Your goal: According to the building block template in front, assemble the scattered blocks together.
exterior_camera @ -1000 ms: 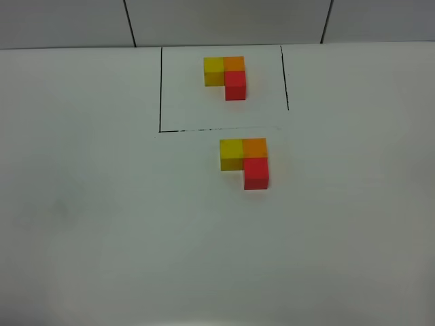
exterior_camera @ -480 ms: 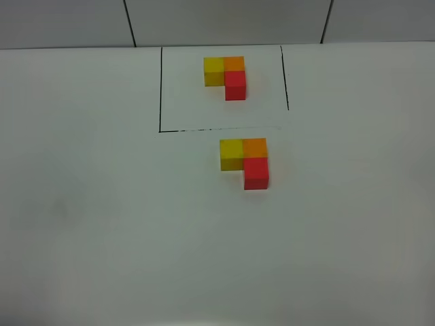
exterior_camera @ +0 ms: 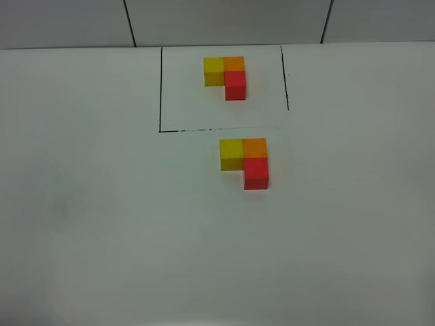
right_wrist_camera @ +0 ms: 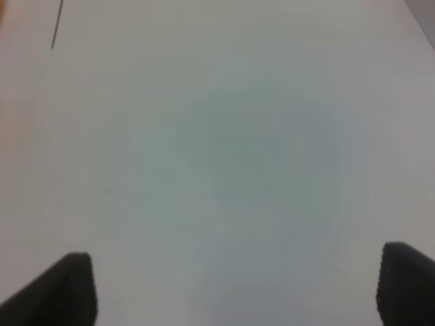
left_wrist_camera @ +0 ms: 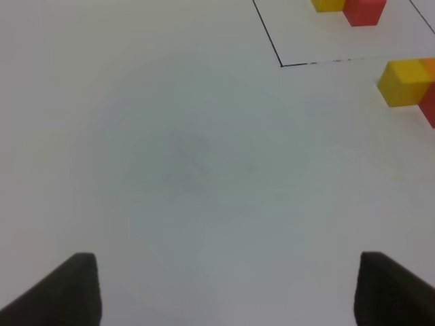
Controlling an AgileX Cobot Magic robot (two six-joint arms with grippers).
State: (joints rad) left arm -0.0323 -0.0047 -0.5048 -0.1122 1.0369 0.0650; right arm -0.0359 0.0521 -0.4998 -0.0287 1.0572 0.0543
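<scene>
The building block template is seen on the white tabletop inside a rectangle outlined in black, with yellow and orange in a row and red below the orange. Just outside the near edge of that outline, the scattered blocks are found joined in the same L: the yellow block is touching the orange block, and the red block is touching the orange one on its near side. Neither arm is shown in the exterior high view. In the left wrist view, the left hand is held with its two dark fingertips spread well apart over bare tabletop, nothing being gripped between them; the yellow block and the template are located well ahead of this hand and off to one side of it. In the right wrist view, the right hand is likewise shown with its fingertips spread wide over bare tabletop and nothing between them; only a short piece of black line is visible far ahead of it, and no block is clearly seen there.
</scene>
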